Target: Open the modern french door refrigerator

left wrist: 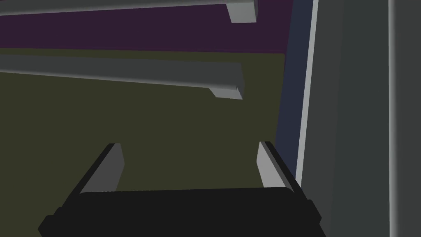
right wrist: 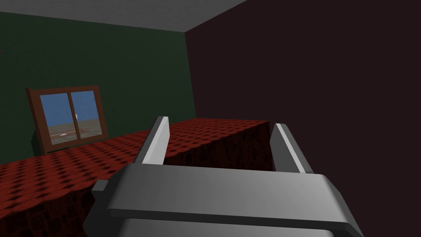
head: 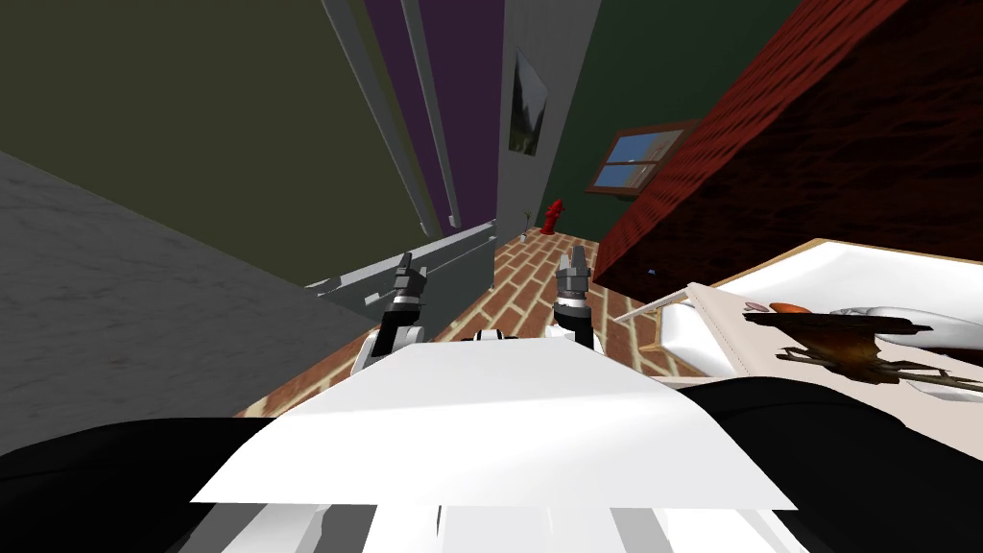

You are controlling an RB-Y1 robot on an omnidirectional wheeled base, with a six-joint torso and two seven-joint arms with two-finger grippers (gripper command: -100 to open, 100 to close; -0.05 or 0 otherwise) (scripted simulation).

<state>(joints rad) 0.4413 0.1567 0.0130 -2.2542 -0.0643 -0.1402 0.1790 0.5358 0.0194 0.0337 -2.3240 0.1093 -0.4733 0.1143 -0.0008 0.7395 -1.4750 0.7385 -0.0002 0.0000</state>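
Note:
The refrigerator rises at my left with an olive door (head: 192, 125) and a purple door (head: 461, 86), each bearing a long grey handle (head: 379, 120) (head: 431, 120). A grey drawer front (head: 451, 259) runs below them. My left gripper (head: 408, 264) stands open just before the olive door. In its wrist view the left gripper (left wrist: 189, 164) faces the olive door (left wrist: 144, 131), with the end of the olive door's handle (left wrist: 164, 76) a little beyond the fingertips and nothing between them. My right gripper (head: 576, 257) (right wrist: 220, 142) hangs open and holds nothing, away from the refrigerator.
A red patterned block (head: 787, 144) stands at my right, with a white table (head: 845, 264) carrying dishes beside it. A grey slab (head: 115, 278) lies at my left. The brick floor (head: 523, 278) runs ahead to a red hydrant (head: 552, 216) and a window (head: 638, 154).

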